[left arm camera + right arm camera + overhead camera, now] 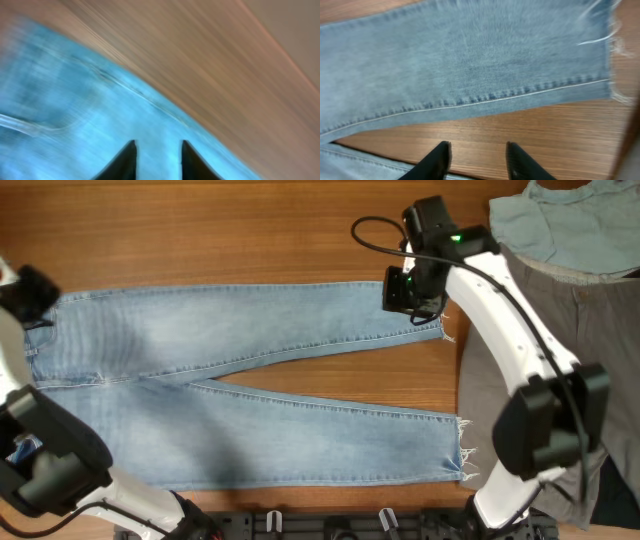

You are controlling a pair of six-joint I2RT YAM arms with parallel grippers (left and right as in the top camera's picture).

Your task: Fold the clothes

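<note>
The clothes, a pair of light blue jeans [250, 390], lie flat on the wooden table [200, 230], waistband at the left and both frayed hems at the right. The legs spread apart in a narrow V. My left gripper [36, 292] hovers at the waistband's far corner; in the blurred left wrist view its fingers [159, 145] stand a little apart over the jeans [75, 110] with nothing between them. My right gripper [412, 298] is above the far leg near its hem. In the right wrist view it is open [477, 146] over bare wood, just off the far leg's seam [470, 102].
Grey trousers [600, 330] lie along the table's right side under the right arm, with a pale teal shirt [560, 220] at the back right corner. Bare wood shows behind the jeans and between the legs [400, 375].
</note>
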